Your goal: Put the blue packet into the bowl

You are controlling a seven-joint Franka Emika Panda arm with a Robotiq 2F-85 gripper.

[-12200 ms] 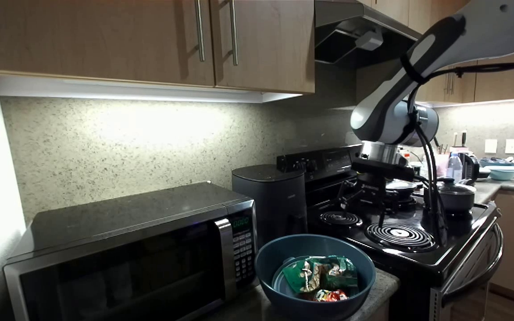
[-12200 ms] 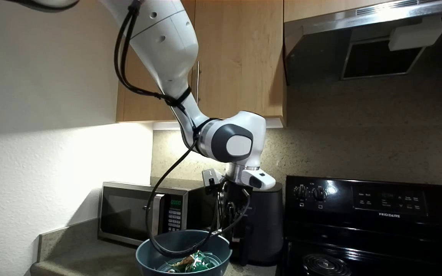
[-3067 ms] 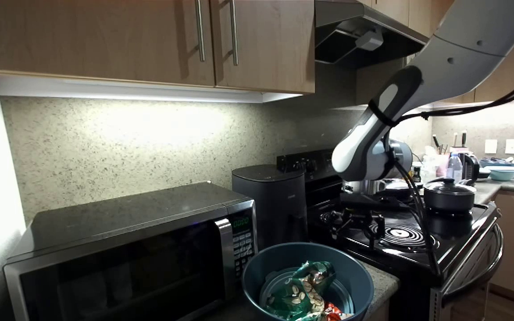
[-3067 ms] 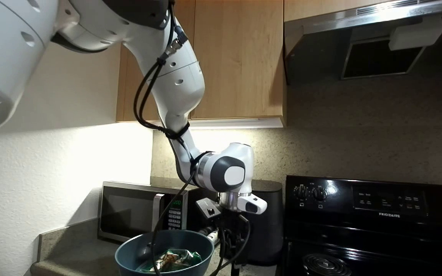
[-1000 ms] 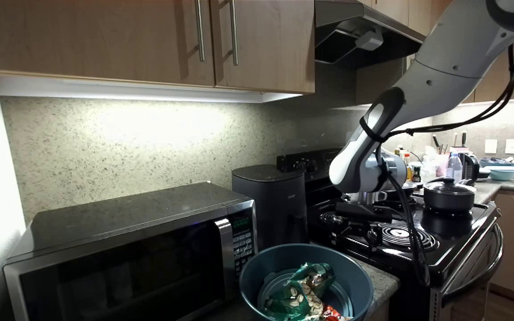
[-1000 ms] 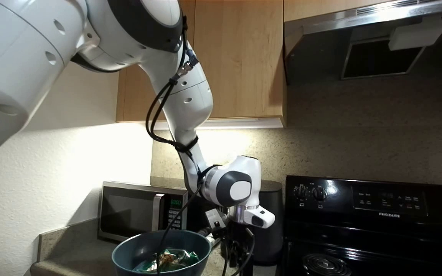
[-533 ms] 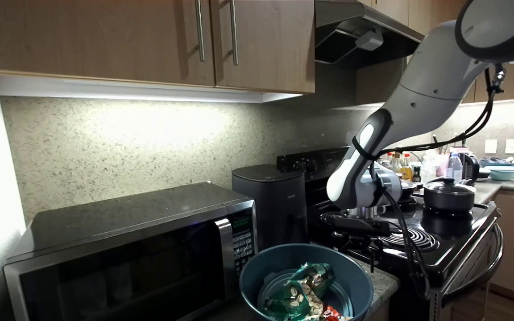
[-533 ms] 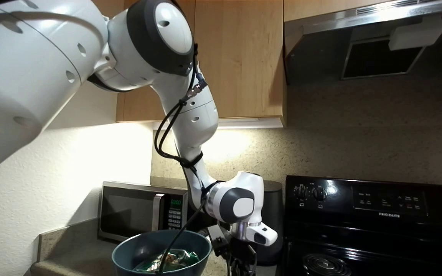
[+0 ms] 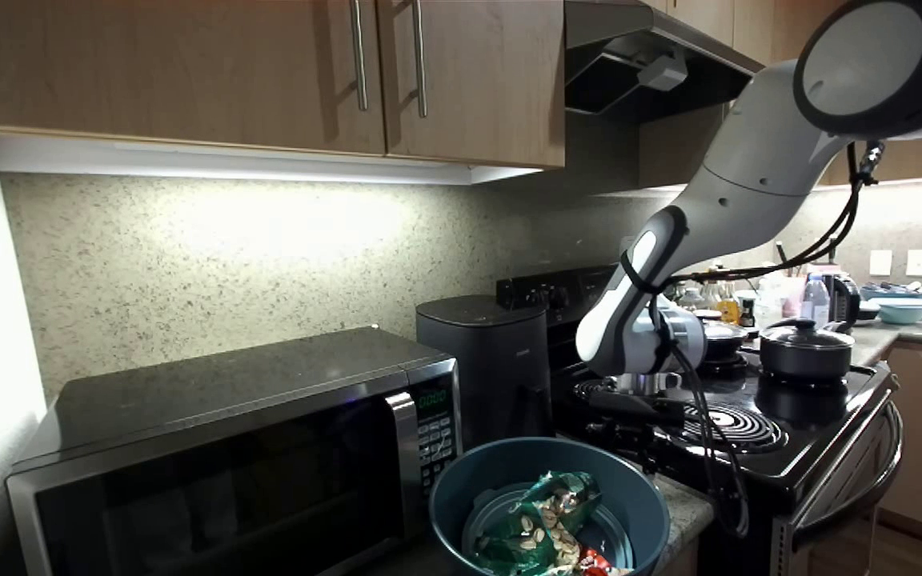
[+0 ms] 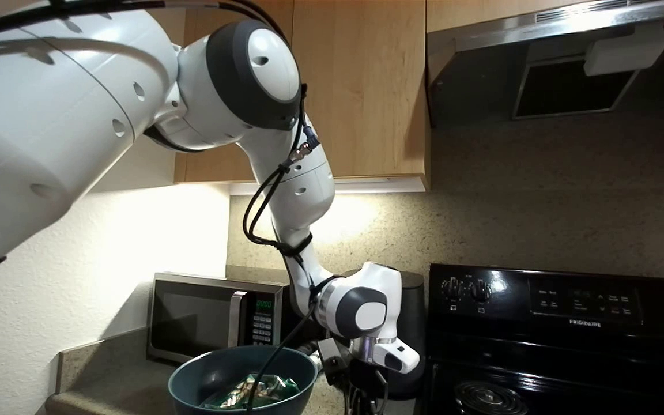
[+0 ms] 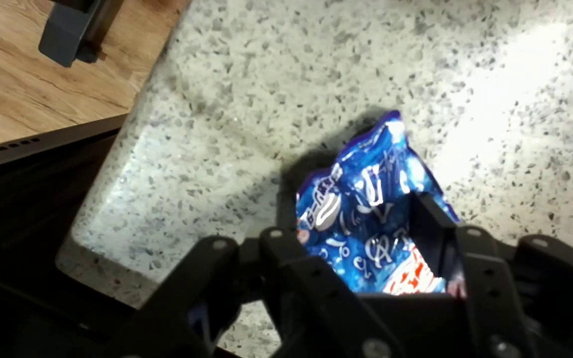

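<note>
Wooden cupboards (image 9: 189, 72) fill the upper left of the frame in an exterior view. A big black stove (image 10: 562, 357) sits at the lower right in both exterior views. The white robot arm (image 10: 303, 202) reaches from the upper left down to the lower middle in an exterior view. The speckled counter (image 11: 246, 99) fills most of the wrist view. A silver and black microwave (image 9: 221, 480) is at the lower left in both exterior views, and a tall dark machine (image 9: 481, 376) stands just beside it. The round teal bowl (image 9: 529, 464) is at the bottom of the frame in both exterior views. A black pot (image 9: 805, 360) with a lid is on the stove, at the right side in an exterior view. The black gripper (image 11: 358, 223) shows at the bottom of the wrist view, with its two fingers (image 11: 478, 248) spread apart. Shiny green wrapping (image 9: 513, 548) lies inside the bowl. The blue packet (image 11: 366, 214) lies on the counter, just right of the middle in the wrist view, between the two fingers; I cannot tell if they touch it. Inside the bowl, a red packet (image 9: 593, 558) peeks out by the green wrapping.
</note>
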